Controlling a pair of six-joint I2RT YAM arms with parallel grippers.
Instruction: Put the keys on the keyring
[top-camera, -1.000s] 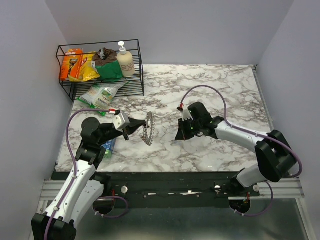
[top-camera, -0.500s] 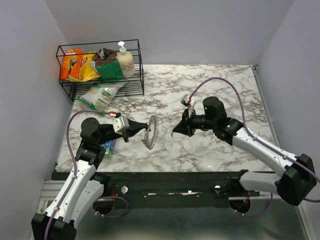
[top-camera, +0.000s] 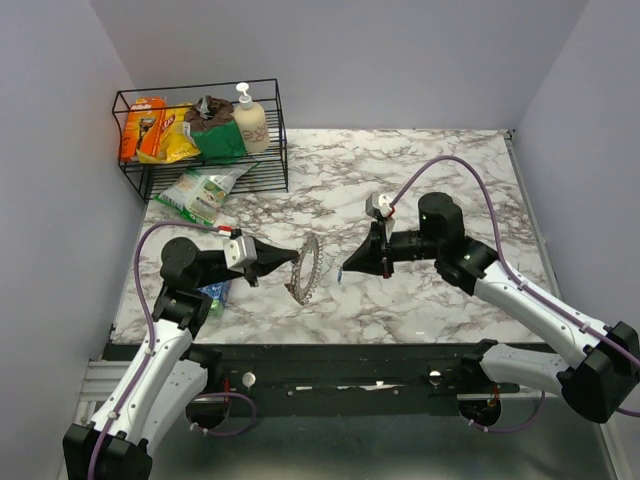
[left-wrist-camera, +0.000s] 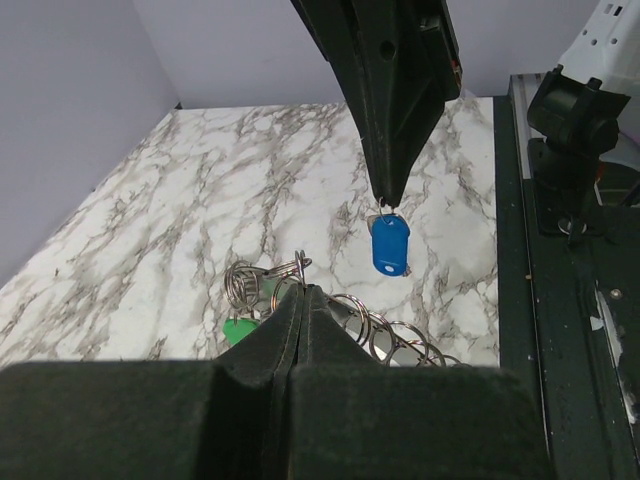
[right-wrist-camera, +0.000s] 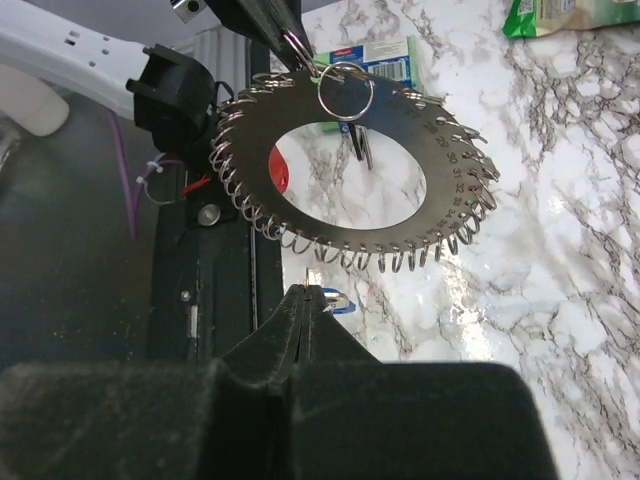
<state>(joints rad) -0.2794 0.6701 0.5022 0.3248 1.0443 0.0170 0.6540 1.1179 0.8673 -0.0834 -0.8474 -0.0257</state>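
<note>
Moved: over the last second the right arm has swung its elbow out toward 3 o'clock. That has carried the right claw (top-camera: 346, 270) leftward, closer to the keyring (top-camera: 305, 268). The left claw (top-camera: 293, 256) and the ring have edged slightly toward 3 o'clock.
Basket: a black wire basket (top-camera: 165, 178) stands at the bench's 10 o'clock corner. It holds an orange pack (top-camera: 140, 125), a yellow bag, a green-and-brown bundle and a pump bottle (top-camera: 250, 122).
Packet: a green-and-white packet (top-camera: 203, 190) lies on the marble bench (top-camera: 450, 180), just at 6 o'clock of the basket.
Left claw: it is pinched shut on the keyring's rim and points toward 3 o'clock, raised off the bench.
Keyring: it is held on edge in the air, at about 7 o'clock of the bench's middle. The right wrist view shows its flat face, its open centre and a fringe of small wire loops round the rim. It is gripped at its 12 o'clock, with a small split ring (right-wrist-camera: 345, 90) just beside the grip.
Other keys: a green key (left-wrist-camera: 238, 330) shows among the loops near the left claw's tip. A red key (right-wrist-camera: 278, 175) shows through the ring's centre.
Right claw: it is closed on the blue key (left-wrist-camera: 390, 245) and points toward 9 o'clock at the ring.
Blue key: it hangs head down from the right claw's tip, clear of the bench. It is just beside the keyring, with a gap between them.
</note>
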